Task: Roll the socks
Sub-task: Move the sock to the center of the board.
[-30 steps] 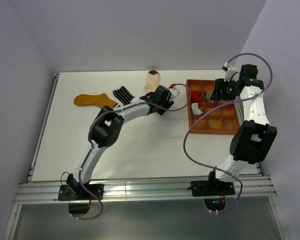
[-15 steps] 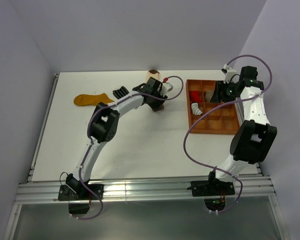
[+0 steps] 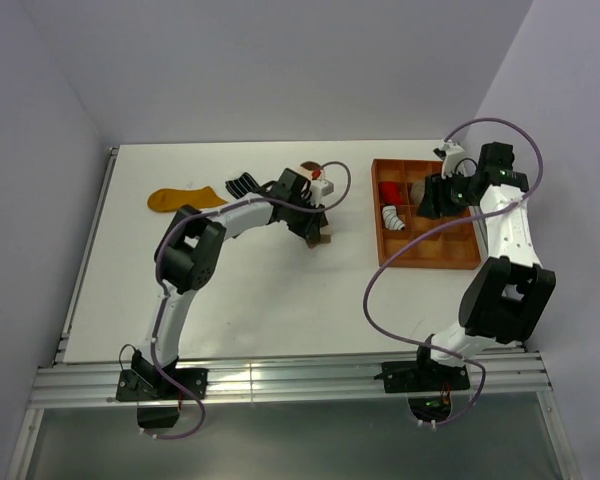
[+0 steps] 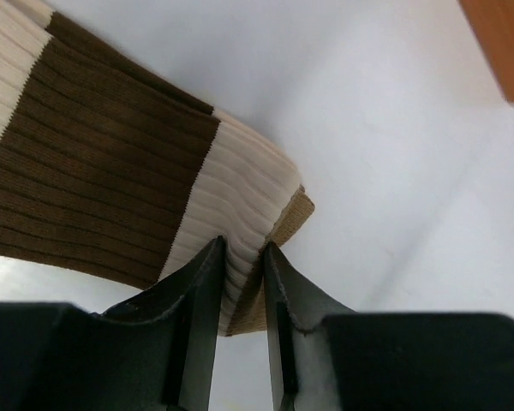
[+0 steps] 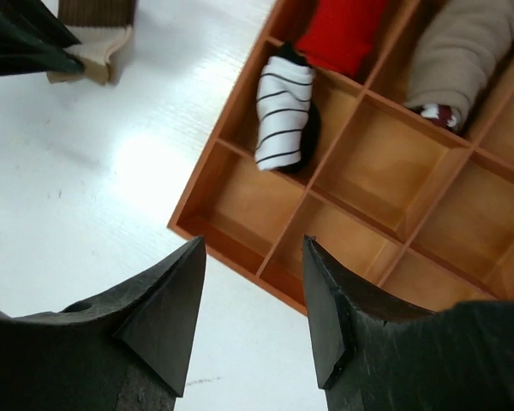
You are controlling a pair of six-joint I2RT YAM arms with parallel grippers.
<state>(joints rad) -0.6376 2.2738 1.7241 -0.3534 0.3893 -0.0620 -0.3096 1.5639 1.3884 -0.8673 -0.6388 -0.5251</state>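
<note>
**Fig.** Top view, read L to R.

**Far L:** mustard sock (image 3: 185, 198) lies flat on the tabletop (image 3: 260, 290), long axis approx. L–R. The black striped sock (image 3: 245, 184) is just beside it. No gripper is on either.

**Centre:** left gripper (image 4: 242, 291) is clamped on one end of the cream/brown sock (image 4: 111, 171), w/ fabric filling the gap betw. the fingers (image 4: 197, 325).
- **Wrist view:** the sock runs away from the gripper toward frame L. Ribs follow that axis and the brown band crosses it.
- **Pinched end:** a tan layer shows under it, i.e. the end looks doubled over.
- **Top view:** the arm hides most of the sock, so its heading on the tabletop can't be told.
- **Judged:** rolling should advance along the rib axis, away from the pinched end. The L arm is nearer by far.

**R:** tray (image 3: 430, 263) holds a striped roll (image 5: 283, 116) and a red roll (image 5: 343, 34) in separate compartments. The right gripper (image 5: 248, 317) hovers above the tray, jaws apart, holding nothing, well apart from the pinched sock.
</note>
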